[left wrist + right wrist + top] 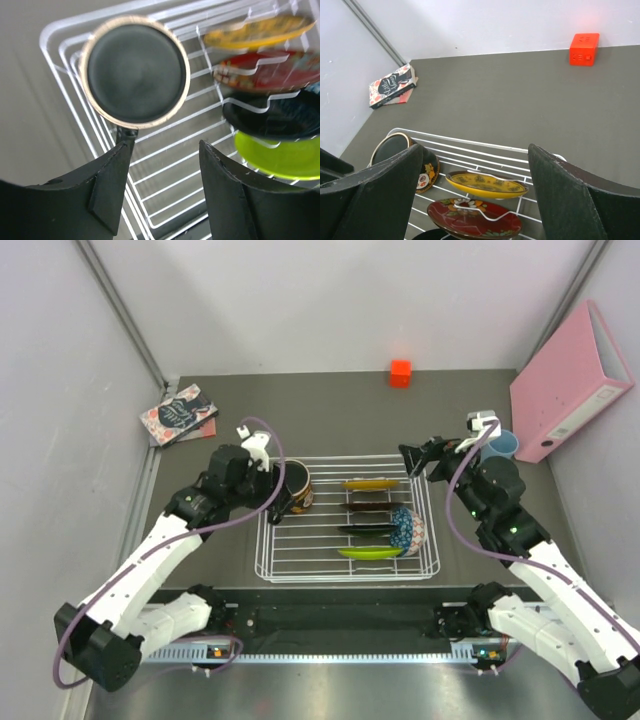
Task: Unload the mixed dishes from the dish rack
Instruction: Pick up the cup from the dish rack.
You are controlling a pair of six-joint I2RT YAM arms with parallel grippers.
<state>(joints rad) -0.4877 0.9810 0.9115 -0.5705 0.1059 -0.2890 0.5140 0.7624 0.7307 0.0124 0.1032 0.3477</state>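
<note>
Plates stand on edge in a row inside the white wire rack at the middle of the table. From far to near they are a yellow plate, a reddish plate, a black plate and a green plate. A blue patterned bowl leans beside them at the rack's right side. A dark mug stands on end in the far-left corner.

The left gripper is right at the mug, its jaws partly apart with only rack wire between them. One finger sits by the mug's handle, though I cannot tell if they touch.

The right gripper hangs over the far-right corner, jaws wide and holding nothing. A light blue cup stands on the table outside the rack, near the pink binder.
</note>
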